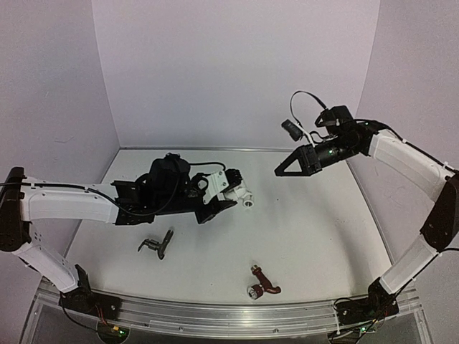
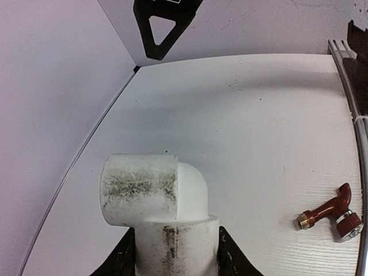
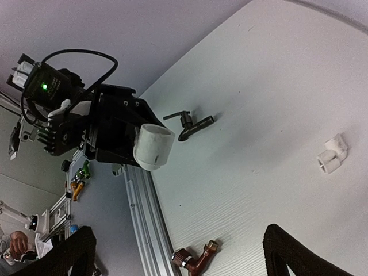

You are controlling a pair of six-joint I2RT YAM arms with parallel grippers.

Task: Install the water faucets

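Observation:
My left gripper point(image 1: 228, 195) is shut on a white elbow pipe fitting point(image 1: 241, 190) and holds it above the middle of the table; in the left wrist view the fitting point(image 2: 155, 195) stands between the two black fingers point(image 2: 119, 259). The dark grey faucet with a thin lever point(image 1: 158, 246) lies on the table near the left front, and it also shows in the right wrist view point(image 3: 190, 122). The reddish-brown faucet with a silvery end point(image 1: 262, 282) lies near the front edge point(image 2: 330, 214) point(image 3: 195, 259). My right gripper point(image 1: 290, 166) is open and empty, raised at the back right.
A second white elbow fitting point(image 3: 332, 155) lies loose on the table. An aluminium rail point(image 1: 215, 312) runs along the front edge. White walls point(image 1: 237, 72) close the back and both sides.

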